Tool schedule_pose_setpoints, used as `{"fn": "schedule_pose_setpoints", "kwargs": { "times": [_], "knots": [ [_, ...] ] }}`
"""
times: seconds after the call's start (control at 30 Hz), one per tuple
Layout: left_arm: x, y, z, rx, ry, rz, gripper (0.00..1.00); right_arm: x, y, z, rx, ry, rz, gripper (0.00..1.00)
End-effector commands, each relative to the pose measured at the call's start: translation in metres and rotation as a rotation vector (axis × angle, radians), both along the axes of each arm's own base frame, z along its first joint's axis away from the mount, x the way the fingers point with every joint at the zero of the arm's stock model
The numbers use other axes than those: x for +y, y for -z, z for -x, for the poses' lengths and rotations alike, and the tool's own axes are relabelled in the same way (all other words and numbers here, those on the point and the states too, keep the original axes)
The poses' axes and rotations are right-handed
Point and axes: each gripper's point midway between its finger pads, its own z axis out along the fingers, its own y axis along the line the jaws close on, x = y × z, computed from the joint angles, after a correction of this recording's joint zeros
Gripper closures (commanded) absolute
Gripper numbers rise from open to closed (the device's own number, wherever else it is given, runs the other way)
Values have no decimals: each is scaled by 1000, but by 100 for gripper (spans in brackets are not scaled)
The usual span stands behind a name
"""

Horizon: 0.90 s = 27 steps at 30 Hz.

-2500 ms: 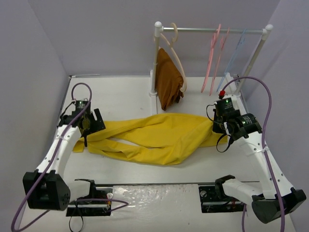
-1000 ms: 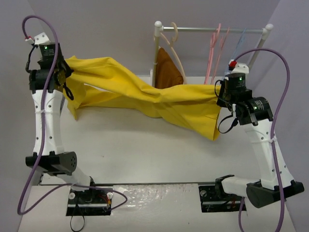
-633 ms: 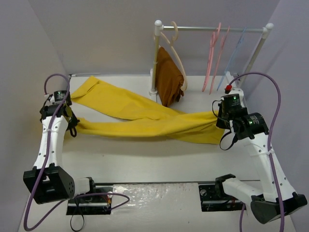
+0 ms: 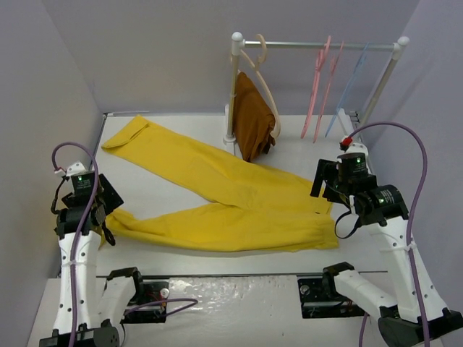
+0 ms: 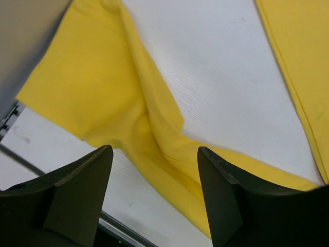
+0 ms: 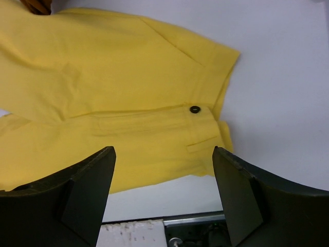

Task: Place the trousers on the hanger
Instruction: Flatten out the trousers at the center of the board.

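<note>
The yellow trousers lie flat on the white table, legs spread in a V toward the left and the waist on the right. My left gripper hovers open by the cuff of the nearer leg; the left wrist view shows that leg beyond my gripper, with nothing held. My right gripper stands open at the waist; in the right wrist view the waistband with its dark button lies past my gripper. Two thin pink hangers hang on the rack at the back right.
A white rack with a metal rail stands at the back. A thick beige hanger carries a rust-brown cloth, and a light blue hanger hangs to the right of the pink ones. Grey walls close in left and right.
The trousers were held up stretched between both grippers, then lowered. Both grippers have opened and let go, and the trousers now lie flat. My left arm has drawn back toward the near edge.
</note>
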Motion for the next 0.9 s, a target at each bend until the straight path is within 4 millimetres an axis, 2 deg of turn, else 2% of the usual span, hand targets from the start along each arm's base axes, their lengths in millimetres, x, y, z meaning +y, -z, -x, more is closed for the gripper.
{"fn": "schedule_pose_setpoints", "kwargs": {
  "times": [0.0, 0.1, 0.17, 0.3, 0.4, 0.47, 0.53, 0.67, 0.7, 0.87],
  "knots": [
    [-53, -10, -39, -71, 269, 92, 36, 38, 43, -19, 29, -35, -187, 26],
    [-103, -7, -52, -82, 444, 106, 36, 44, 83, -23, 81, 4, -224, 25],
    [-129, -2, -59, -92, 511, 121, 36, 40, 95, -33, 68, 56, -219, 23],
    [-159, 16, -74, -79, 560, 159, 36, 20, 126, -45, 70, 182, -144, 19],
    [-165, 24, -79, -55, 566, 164, 36, 10, 129, -54, 52, 230, -96, 17],
    [-165, 22, -85, -51, 576, 148, 36, -5, 124, -59, 19, 286, -45, 17],
    [-162, 21, -88, -49, 579, 120, 36, -22, 127, -62, 24, 344, -10, 17],
    [-158, 20, -97, -49, 590, 71, 36, -58, 144, -68, 89, 442, -4, 18],
    [-158, 20, -99, -55, 593, 68, 36, -58, 145, -69, 93, 440, -12, 18],
    [-161, 25, -101, -46, 645, 51, 36, -88, 163, -75, 126, 496, -47, 22]
  ]
}}
